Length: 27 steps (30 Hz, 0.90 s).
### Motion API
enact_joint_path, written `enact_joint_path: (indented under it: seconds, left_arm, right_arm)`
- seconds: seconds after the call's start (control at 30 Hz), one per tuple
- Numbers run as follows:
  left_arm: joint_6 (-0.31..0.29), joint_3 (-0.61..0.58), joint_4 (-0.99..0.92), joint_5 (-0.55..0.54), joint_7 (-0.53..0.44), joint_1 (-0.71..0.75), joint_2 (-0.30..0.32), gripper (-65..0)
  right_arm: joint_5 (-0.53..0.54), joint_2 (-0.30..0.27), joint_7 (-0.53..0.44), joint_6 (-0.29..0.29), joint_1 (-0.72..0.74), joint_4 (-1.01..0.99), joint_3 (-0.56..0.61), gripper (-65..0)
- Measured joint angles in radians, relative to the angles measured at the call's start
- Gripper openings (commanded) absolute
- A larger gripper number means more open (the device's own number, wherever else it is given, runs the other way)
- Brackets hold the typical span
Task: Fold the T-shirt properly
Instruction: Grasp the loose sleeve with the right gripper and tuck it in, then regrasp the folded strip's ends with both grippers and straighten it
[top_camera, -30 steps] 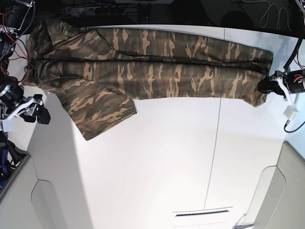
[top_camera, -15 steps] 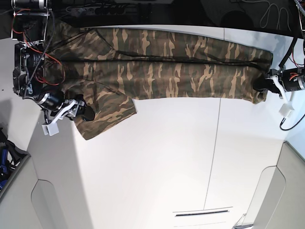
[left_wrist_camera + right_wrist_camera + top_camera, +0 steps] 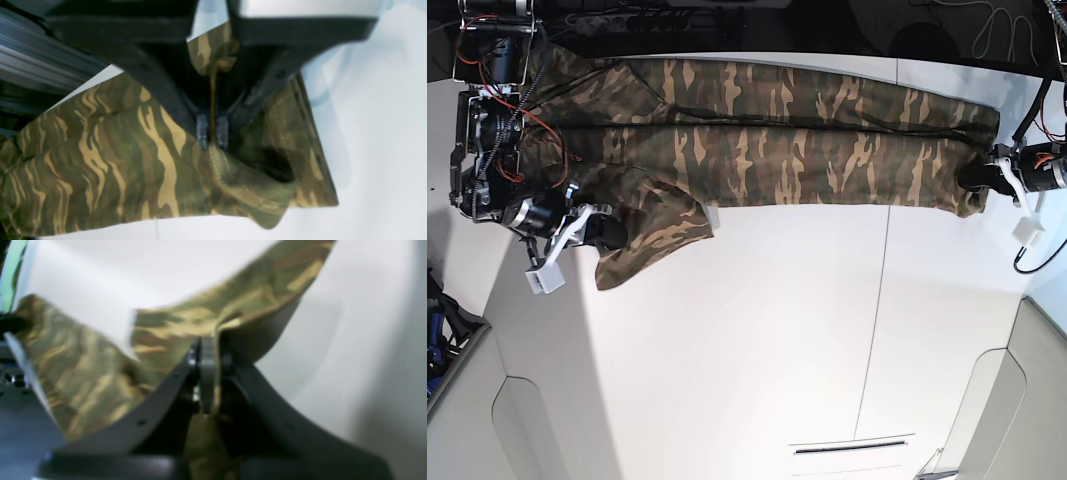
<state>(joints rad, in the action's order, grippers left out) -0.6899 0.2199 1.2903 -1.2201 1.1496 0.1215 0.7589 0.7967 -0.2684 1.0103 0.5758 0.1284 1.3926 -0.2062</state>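
Since a second ago our right gripper has swung in from the table edge and clamped on the sleeve, lifting its edge. We see cloth pinched between its closed jaws in the wrist view. Our left gripper stays clenched on the hem. We hold the shirt, stretched along the far side, by both ends, probably to fold the sleeve inward.

Counter bare below T-shirt, free passage; shirt spans far edge; cables beyond far edge.
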Motion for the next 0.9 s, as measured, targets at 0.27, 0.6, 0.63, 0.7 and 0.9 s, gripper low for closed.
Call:
enact_joint_path:
  seconds: [0.27,0.6,0.63,0.7,0.9]
  left_arm:
    - [0.0,0.0,0.0,-0.031,0.04,0.0,0.04,-65.0]
    - [0.0,0.0,0.0,-0.031,0.072,0.0,0.056,-65.0]
    - [0.0,0.0,0.0,-0.031,0.073,0.0,0.056,-65.0]
    - [0.0,0.0,0.0,-0.03,0.073,0.0,0.056,-65.0]
    - [0.0,0.0,0.0,-0.031,0.085,0.0,0.056,-63.2]
  right_arm:
    - [0.18,-0.005,0.136,0.019,-0.173,0.295,-0.175,-65.0]
    - [0.264,-0.005,0.154,0.029,-0.445,0.486,-0.288,-65.0]
    - [0.265,-0.005,0.153,0.03,-0.464,0.493,-0.289,-65.0]
    - [0.258,-0.005,0.153,0.031,-0.495,0.494,-0.289,-65.0]
    - [0.157,0.011,0.134,0.03,-0.555,0.486,-0.289,-60.1]
